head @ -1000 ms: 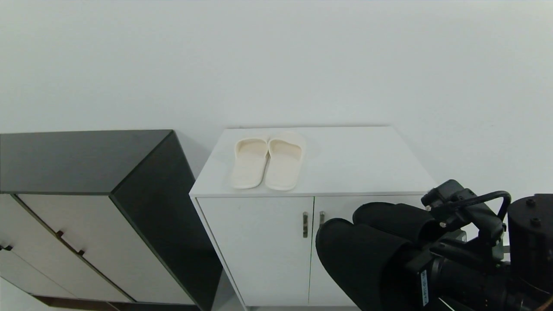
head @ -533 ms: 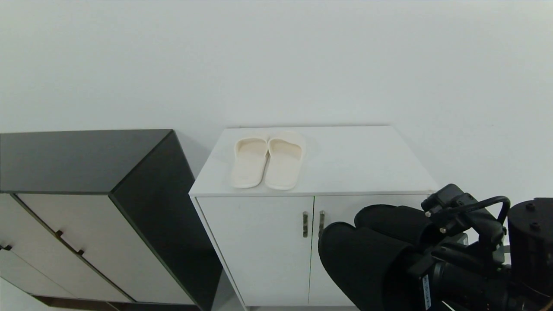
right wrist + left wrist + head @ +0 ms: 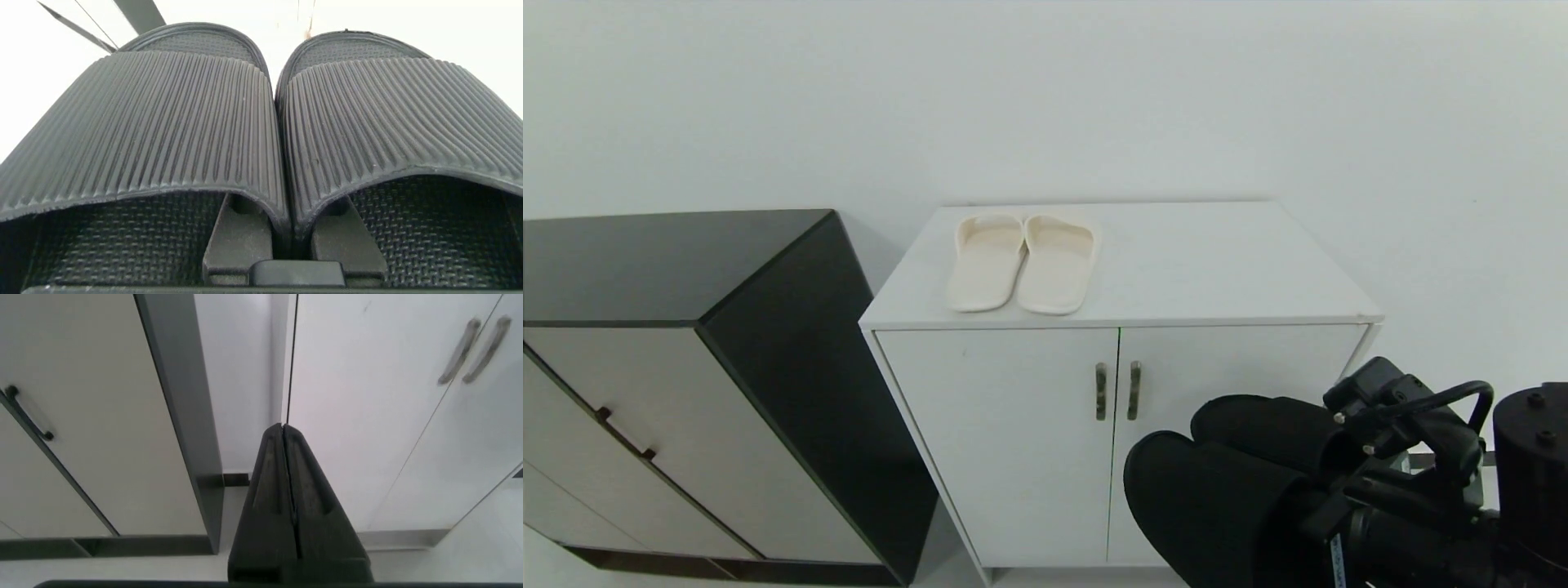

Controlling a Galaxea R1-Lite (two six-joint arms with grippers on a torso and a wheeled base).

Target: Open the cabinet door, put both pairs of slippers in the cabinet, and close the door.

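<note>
Two pairs out, cabinet (image 3: 1217, 269) shut.
Right hand (image 3: 292, 245) is clamping black slippers (image 3: 1241, 482); left hand (image 3: 288, 498) is closed, empty; the view is dipping toward the doors (image 3: 1013, 441).

the right arm (image 3: 1421, 523) lies low at the right side, its wrist roughly level and pointing forward and a little left. the right pincer (image 3: 290, 241) clamps a pair of black slippers (image 3: 196, 114) by their touching inner sides, one finger inside each. the left pincer (image 3: 283, 433) points forward, fingers pressed flat together.
</note>
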